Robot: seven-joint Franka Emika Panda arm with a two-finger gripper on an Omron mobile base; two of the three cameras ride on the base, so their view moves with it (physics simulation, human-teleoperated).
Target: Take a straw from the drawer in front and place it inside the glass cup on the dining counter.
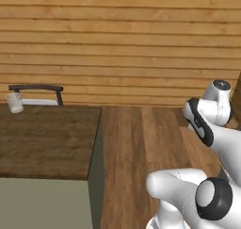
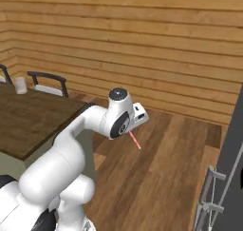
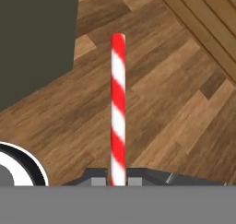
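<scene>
My gripper (image 3: 118, 178) is shut on the straw (image 3: 118, 103), a thin red-and-white striped stick that runs straight out from between the fingertips. In the right base view the straw (image 2: 135, 139) points down and to the right from the hand, above the wooden floor. The glass cup (image 1: 15, 102) stands upright near the far edge of the dining counter (image 1: 47, 138), well to the left of the arm. The same glass cup (image 2: 20, 85) and dining counter (image 2: 33, 116) lie left of the arm in the right base view. The drawer is out of view.
A black-framed stool (image 1: 36, 89) stands behind the counter near the cup. A plank wall (image 1: 122, 39) closes the back. Open wood floor (image 2: 161, 178) lies right of the counter. A dark tall unit with a metal handle (image 2: 211, 192) is at the far right.
</scene>
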